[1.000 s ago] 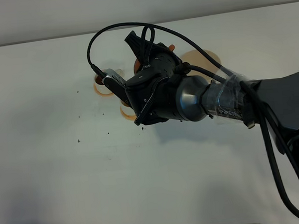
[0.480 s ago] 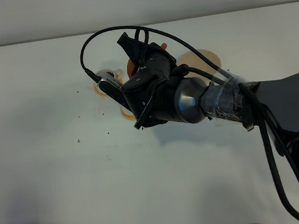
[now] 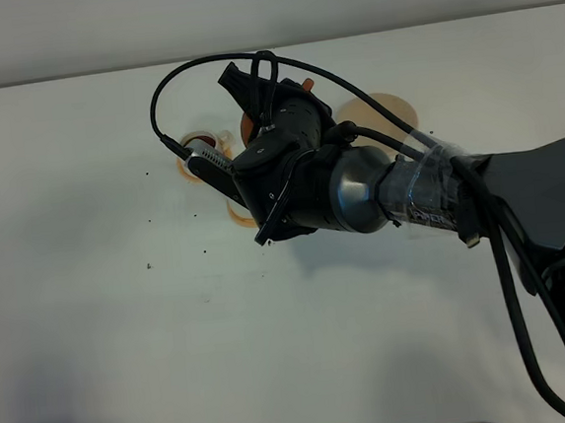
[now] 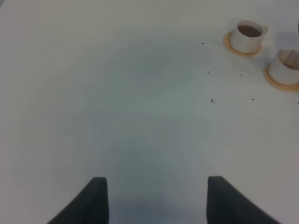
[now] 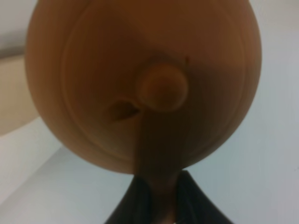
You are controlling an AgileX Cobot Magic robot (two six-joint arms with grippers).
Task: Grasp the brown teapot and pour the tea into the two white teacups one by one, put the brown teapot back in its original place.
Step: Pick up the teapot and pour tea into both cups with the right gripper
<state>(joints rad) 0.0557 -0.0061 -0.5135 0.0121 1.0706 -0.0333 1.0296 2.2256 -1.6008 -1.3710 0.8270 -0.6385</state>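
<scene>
My right arm (image 3: pixel 533 190) is matte black along its broad link, then turns to a polished grey metal cylinder (image 3: pixel 360 190) banded with clear tape (image 3: pixel 429 191). Thin black cables (image 3: pixel 167 83) loop above my angular black wrist housing (image 3: pixel 280 177), one ending in a silvery plug (image 3: pixel 207 160). My left fingers (image 4: pixel 96 200) are dark, blunt wedges; my right fingers (image 5: pixel 135 205) are black too.

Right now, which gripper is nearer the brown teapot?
Right. The right gripper is shut on the handle of the brown teapot. The left gripper hangs open over the table, apart from it; its camera shows only the two white teacups.
</scene>
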